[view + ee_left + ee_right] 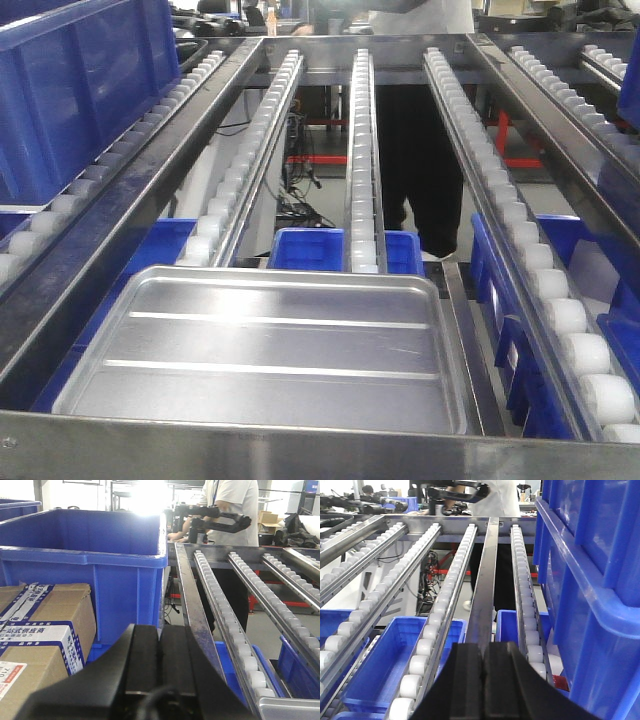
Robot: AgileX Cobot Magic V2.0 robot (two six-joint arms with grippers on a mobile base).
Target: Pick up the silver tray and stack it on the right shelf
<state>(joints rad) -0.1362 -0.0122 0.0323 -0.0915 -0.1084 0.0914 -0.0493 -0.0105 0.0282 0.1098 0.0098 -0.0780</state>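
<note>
Silver tray [270, 345] lies flat on the middle shelf [497, 192], its near rim at the front bar [300, 452], probably because the sloping roller rails [362, 150] feed it down there. Left claw [159, 665] and right claw [484, 680] are pinched together, holding nothing.

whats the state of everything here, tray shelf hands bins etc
silver tray, lying flat, right way up, empty, no hand on it
middle shelf, holds the tray at its near end
left hand, shut, holding nothing
right hand, shut, holding nothing
blue bin, upright, open top, inside hidden
cardboard box, closed
</note>
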